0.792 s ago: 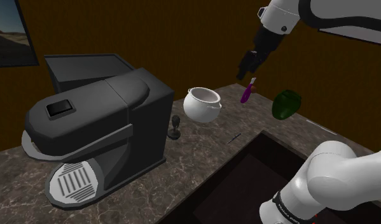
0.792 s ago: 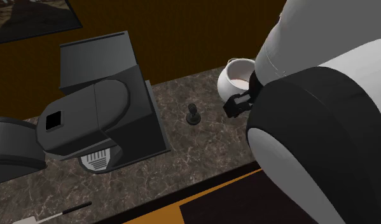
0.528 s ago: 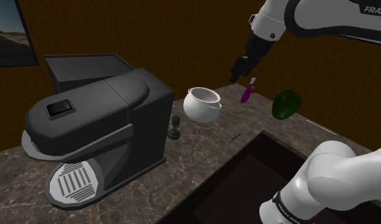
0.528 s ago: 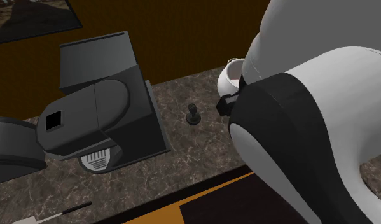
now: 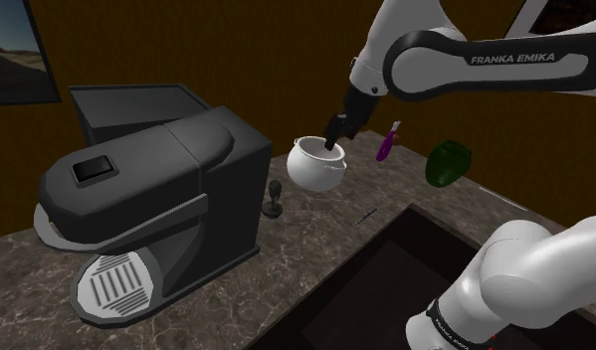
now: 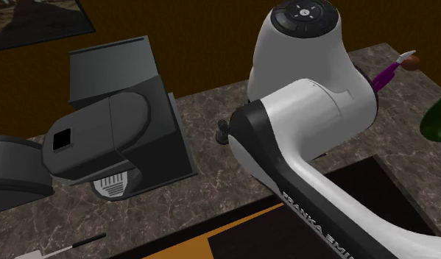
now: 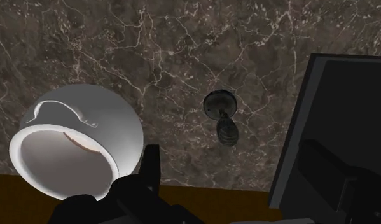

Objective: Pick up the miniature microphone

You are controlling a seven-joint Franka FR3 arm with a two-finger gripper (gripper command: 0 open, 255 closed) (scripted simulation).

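While the miniature microphone is standing near the white pot, the claw is hovering above that pot's rim, probably lining up; its opening, I can't tell.

Dark miniature microphone stands, apparently upright, on counter.

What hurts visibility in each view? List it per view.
Shoulder view: dim overall, the white pot is brightest, and the dark microphone is faint against the counter. Second exterior view: the arm crosses the middle and covers the white pot. Wrist view: low contrast, a dark microphone on dark marbled counter.
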